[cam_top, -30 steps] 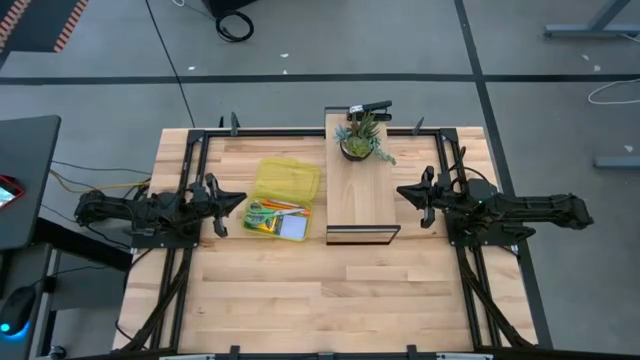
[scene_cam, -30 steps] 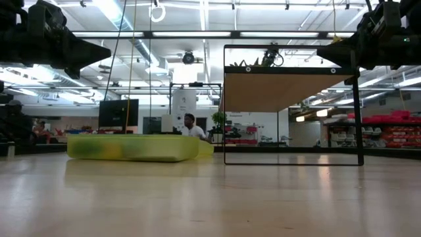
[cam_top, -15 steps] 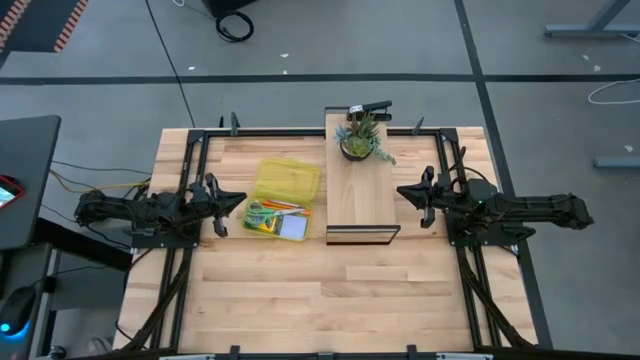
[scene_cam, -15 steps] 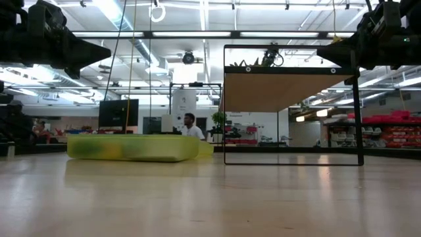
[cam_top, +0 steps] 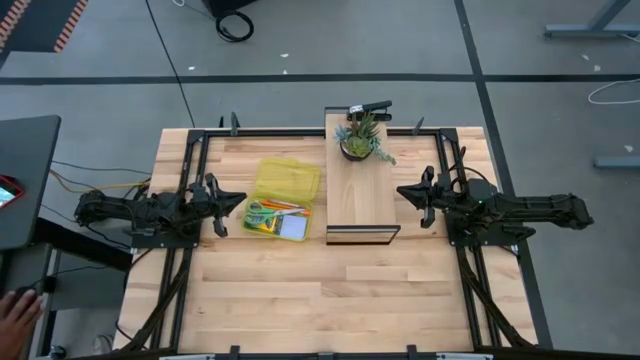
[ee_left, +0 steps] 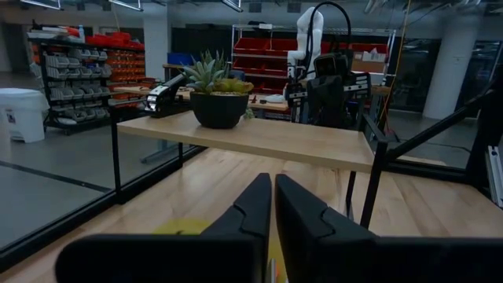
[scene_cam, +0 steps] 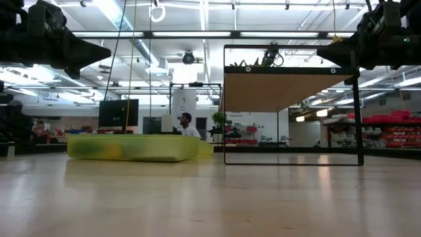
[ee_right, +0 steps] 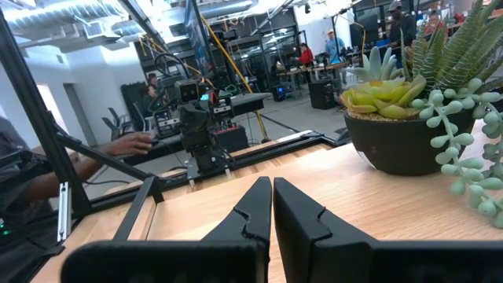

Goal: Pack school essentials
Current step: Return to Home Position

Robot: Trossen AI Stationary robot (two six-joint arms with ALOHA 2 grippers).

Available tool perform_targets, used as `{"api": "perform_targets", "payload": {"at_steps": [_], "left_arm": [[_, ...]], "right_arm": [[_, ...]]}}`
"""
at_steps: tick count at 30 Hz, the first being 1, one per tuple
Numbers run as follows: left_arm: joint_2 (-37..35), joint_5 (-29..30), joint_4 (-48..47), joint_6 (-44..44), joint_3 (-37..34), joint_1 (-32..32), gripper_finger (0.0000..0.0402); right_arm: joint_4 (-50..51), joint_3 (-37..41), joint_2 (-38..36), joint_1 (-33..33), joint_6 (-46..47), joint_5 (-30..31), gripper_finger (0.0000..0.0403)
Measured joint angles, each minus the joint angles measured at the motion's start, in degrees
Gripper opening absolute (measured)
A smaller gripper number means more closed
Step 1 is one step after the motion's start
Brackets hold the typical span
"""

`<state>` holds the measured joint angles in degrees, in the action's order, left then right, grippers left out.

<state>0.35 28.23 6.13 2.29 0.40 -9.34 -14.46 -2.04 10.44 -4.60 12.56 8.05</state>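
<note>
Both arms sit at the table's sides, with the packed case between them.

At the far left, off the table [cam_top: 330, 300], a person's hand [cam_top: 14, 310] shows at the picture's edge. The left tool [cam_top: 240, 200] sits at the table's left side, its fingers [ee_left: 253, 206] pressed together and holding nothing, pointing at the open yellow case [cam_top: 300, 178] just beside it. In the case's tray lie the green scissors [cam_top: 262, 211], the orange pencils [cam_top: 286, 205] and the light blue pad [cam_top: 293, 229]; the other contents are too small to tell. Right of the case stands a wooden shelf [cam_top: 362, 195] on a dark frame, with a potted plant [cam_top: 360, 140] at its far end. The right tool [cam_top: 402, 190] sits near the shelf's right side, pointing at it, its fingers [ee_right: 253, 206] also pressed together and holding nothing.
</note>
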Motion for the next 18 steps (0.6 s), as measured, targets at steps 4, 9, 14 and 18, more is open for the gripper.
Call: {"api": "perform_targets", "payload": {"at_steps": [4,9,14,18], "left_arm": [[-0.01,-0.02,-0.02,0.01,0.0,0.0,0.0034],[0.01,0.0,0.0,-0.01,0.0,-0.01,0.0033],[0.01,-0.01,0.0,0.01,0.0,-0.01,0.0025],[0.01,-0.02,0.0,0.01,0.01,-0.01,0.0024]], "right_arm": [[0.0,0.0,0.0,0.0,0.0,0.0,0.0023],[0.0,0.0,0.0,-0.02,0.0,-0.01,0.0023],[0.0,0.0,0.0,0.0,0.0,-0.02,0.0023],[-0.01,0.0,0.0,-0.01,0.0,0.0,0.0023]]}}
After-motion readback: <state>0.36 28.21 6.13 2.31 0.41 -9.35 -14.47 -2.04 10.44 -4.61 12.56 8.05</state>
